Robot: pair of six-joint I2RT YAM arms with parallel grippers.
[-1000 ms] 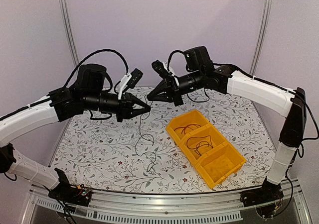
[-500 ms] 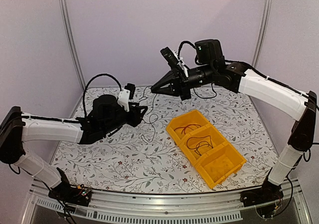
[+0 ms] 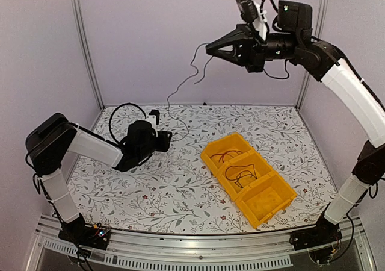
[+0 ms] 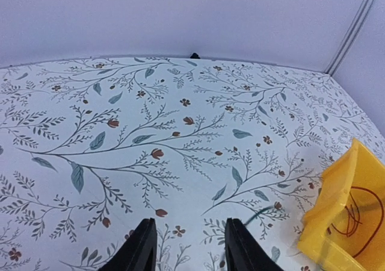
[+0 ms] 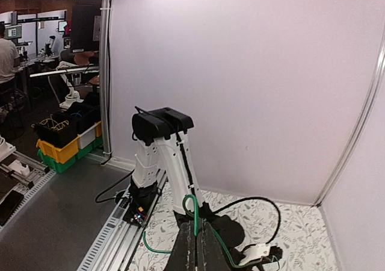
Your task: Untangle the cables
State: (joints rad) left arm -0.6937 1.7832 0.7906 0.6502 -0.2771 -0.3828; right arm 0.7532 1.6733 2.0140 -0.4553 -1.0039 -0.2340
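Top external: the cable (image 3: 178, 88) is a hair-thin dark line, hard to trace against the pale wall. Its lower end is lost in the flower print of the table (image 3: 180, 186) near the left gripper (image 3: 167, 137). Cannot tell from here whether it touches the fingers. That gripper's gap is too small to read in this view.

Left wrist: finger bases are cut off by the bottom edge. The two fingers (image 4: 144, 247) stand a middling gap apart, with bare table between them and nothing held. A faint green strand of cable (image 4: 255, 212) hangs over the table just right of the right finger; where it meets the finger is hidden. The bin (image 4: 331, 223) is cut off at the right edge, a reddish coil (image 4: 358, 208) inside.

Right wrist: the right gripper (image 5: 195, 224) is pinched tight on the green cable (image 5: 194, 208), which bends into a small loop past the tips. Finger bases are out of frame.

Top external again: the right gripper (image 3: 210, 47) is raised high by the back wall, and the cable hangs from it down to the table's far left. The left gripper sits low at the table. The bin (image 3: 271, 199) lies to the right, well apart from the cable, with coils (image 3: 227, 156) in its two far compartments.
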